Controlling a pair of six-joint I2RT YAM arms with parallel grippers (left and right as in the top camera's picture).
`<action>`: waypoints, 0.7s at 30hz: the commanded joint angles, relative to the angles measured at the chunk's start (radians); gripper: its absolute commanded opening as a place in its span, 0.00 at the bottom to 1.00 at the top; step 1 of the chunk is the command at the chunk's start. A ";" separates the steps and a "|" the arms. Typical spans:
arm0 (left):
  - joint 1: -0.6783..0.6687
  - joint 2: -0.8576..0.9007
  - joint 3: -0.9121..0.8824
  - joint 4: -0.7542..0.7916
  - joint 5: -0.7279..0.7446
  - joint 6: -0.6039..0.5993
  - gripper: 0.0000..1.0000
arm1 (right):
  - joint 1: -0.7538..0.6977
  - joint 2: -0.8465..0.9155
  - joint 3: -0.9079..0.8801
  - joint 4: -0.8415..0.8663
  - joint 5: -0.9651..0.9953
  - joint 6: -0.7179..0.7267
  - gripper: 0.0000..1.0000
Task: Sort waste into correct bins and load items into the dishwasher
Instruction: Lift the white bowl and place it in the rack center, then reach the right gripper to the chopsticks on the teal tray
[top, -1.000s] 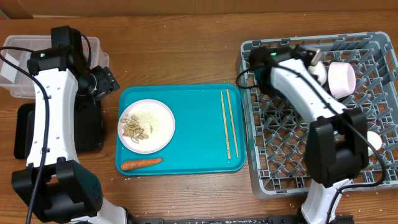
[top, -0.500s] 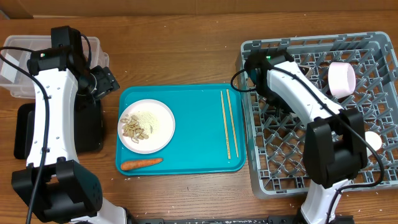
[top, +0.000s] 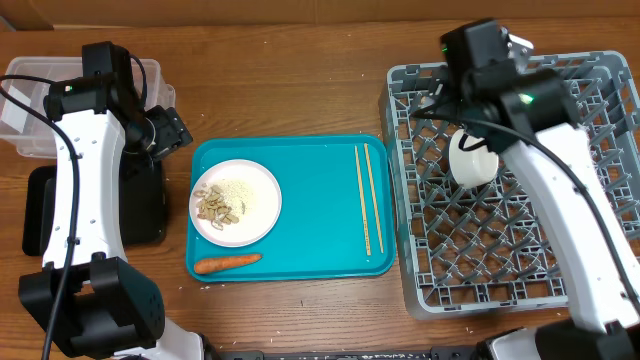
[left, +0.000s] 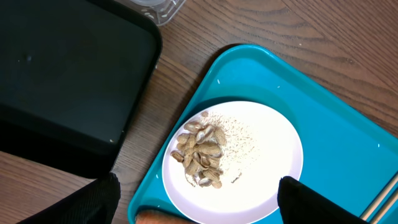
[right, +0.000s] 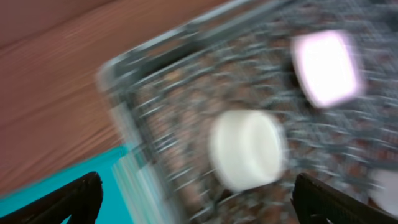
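Note:
The white plate (top: 235, 202) with beige food scraps (left: 202, 152) and rice lies on the teal tray (top: 310, 250). An orange carrot (top: 227, 263) lies just in front of it, and the chopsticks (top: 367, 195) lie along the tray's right side. My left gripper (left: 199, 208) hangs open above the tray's left edge, holding nothing. In the grey dishwasher rack (top: 590, 290) a white bowl (top: 472, 160) sits upside down. My right gripper (right: 199, 205) is open and empty above the rack. Its view is blurred but shows the bowl (right: 247, 149) and a white cup (right: 326, 67).
The clear tub (top: 30, 95) stands at the far left, with the black tray (top: 40, 215) in front of it, partly under my left arm (top: 85, 170). My right arm (top: 545, 150) crosses the rack's right half and hides what lies under it.
My right gripper opened and swung up and back over the rack. The white bowl now sits free in the rack's left part. The left arm has not moved.

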 joint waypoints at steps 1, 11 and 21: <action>0.004 -0.005 0.013 -0.003 0.011 0.027 0.83 | 0.008 0.026 0.000 0.013 -0.399 -0.197 1.00; -0.021 -0.005 0.013 -0.017 0.011 0.027 0.83 | 0.100 0.113 -0.005 -0.005 -0.469 -0.172 1.00; -0.175 -0.005 0.013 -0.054 0.010 0.027 0.84 | 0.103 0.127 -0.008 -0.059 -0.468 -0.160 0.99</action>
